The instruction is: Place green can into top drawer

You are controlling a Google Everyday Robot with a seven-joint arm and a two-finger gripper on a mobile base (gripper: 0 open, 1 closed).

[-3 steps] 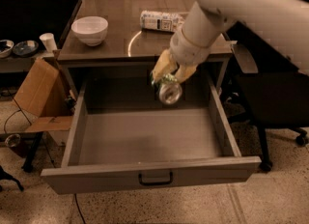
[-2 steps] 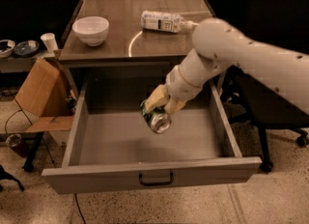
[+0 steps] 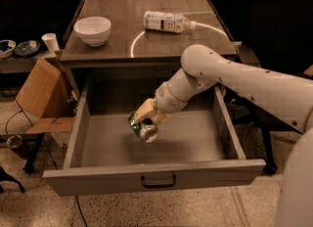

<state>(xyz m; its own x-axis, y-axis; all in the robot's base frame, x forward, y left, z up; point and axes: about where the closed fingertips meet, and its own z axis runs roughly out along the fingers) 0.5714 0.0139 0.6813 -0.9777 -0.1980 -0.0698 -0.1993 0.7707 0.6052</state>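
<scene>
My gripper (image 3: 149,117) hangs inside the open top drawer (image 3: 98,184), above the grey floor and a little toward 9 o'clock of its middle. Its tan fingers (image 3: 145,110) are opening around the green can (image 3: 142,127). The can is tilted, with one shiny silver end turned down toward 5 o'clock. I cannot tell whether the can touches the floor; a soft shadow lies on the floor just at 3 o'clock of it. My white arm (image 3: 234,81) comes in from 3 o'clock, passes over the drawer's right wall and bends down at the wrist to the gripper.

The drawer is pulled far out. Its flat front panel sits at 6 o'clock of the can, with the dark loop handle (image 3: 158,181) at the panel's centre.

At 12 o'clock of the drawer lies the worktop (image 3: 161,45). A white bowl (image 3: 92,29) stands on it at 10 o'clock of the can. A clear plastic bottle (image 3: 165,21) with a white label lies on its side near 12 o'clock, well apart from the bowl.

Off the worktop, at 9 o'clock of the drawer, a brown cardboard box (image 3: 41,91) leans near the drawer's left wall. Farther out at 10 o'clock, a small white cup (image 3: 50,41) stands on a lower surface
</scene>
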